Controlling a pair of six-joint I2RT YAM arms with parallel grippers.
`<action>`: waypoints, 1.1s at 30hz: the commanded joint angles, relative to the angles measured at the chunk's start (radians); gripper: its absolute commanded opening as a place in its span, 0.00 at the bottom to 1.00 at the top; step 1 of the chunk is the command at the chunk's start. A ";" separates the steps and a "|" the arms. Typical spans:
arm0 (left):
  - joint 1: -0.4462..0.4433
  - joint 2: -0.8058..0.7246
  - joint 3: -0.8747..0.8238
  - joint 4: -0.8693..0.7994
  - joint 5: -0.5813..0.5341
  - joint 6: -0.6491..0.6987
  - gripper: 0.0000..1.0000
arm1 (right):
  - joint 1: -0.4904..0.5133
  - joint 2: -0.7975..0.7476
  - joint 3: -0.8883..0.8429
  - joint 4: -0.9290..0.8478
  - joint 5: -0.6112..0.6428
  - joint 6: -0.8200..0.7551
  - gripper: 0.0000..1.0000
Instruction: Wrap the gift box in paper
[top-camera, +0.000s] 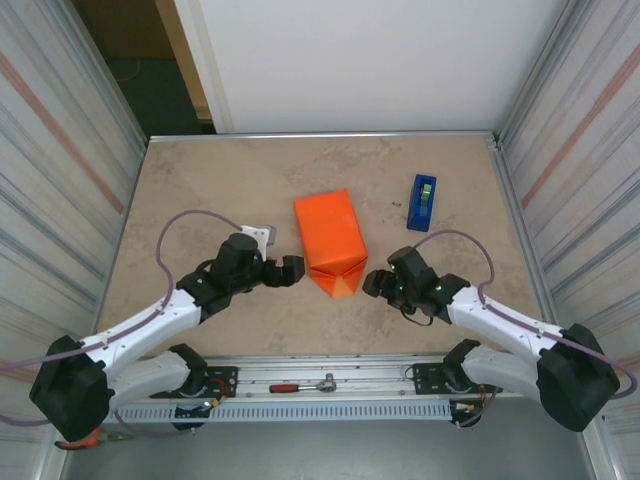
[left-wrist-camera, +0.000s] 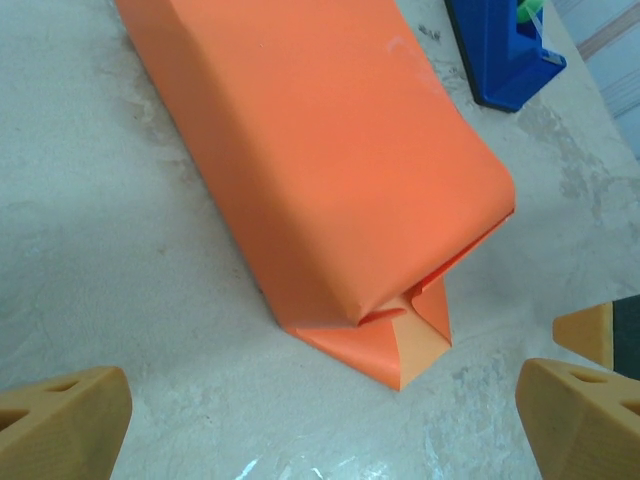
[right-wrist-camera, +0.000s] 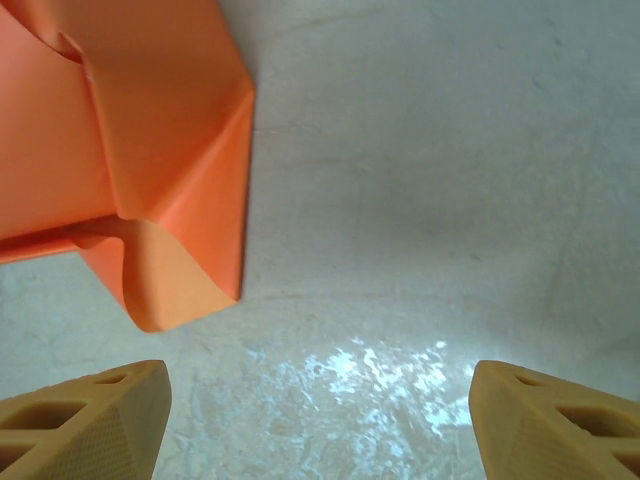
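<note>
Smooth orange paper (top-camera: 328, 235), box-shaped, ends in triangular fold.

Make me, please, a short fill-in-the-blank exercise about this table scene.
The paper is ____ in colour.
The tape dispenser is ____ in colour.
The left gripper and the right gripper both have their jaws ____.
Missing words: orange; blue; open.

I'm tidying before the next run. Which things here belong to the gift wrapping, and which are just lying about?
Belongs to the job:
- orange paper, folded into a box-shaped parcel
- blue tape dispenser, probably for sealing

Lying about:
- red-handled tool, on the rail at the near edge
</note>
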 joint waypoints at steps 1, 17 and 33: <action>-0.044 0.002 0.002 -0.005 -0.055 -0.015 0.99 | 0.015 -0.079 -0.025 -0.012 0.078 0.159 0.77; -0.129 0.093 0.022 0.027 -0.079 -0.043 0.99 | 0.036 -0.246 -0.057 -0.151 0.122 0.132 0.76; -0.179 0.154 -0.008 0.110 -0.130 -0.068 0.99 | 0.135 0.301 0.108 0.131 -0.008 0.029 0.51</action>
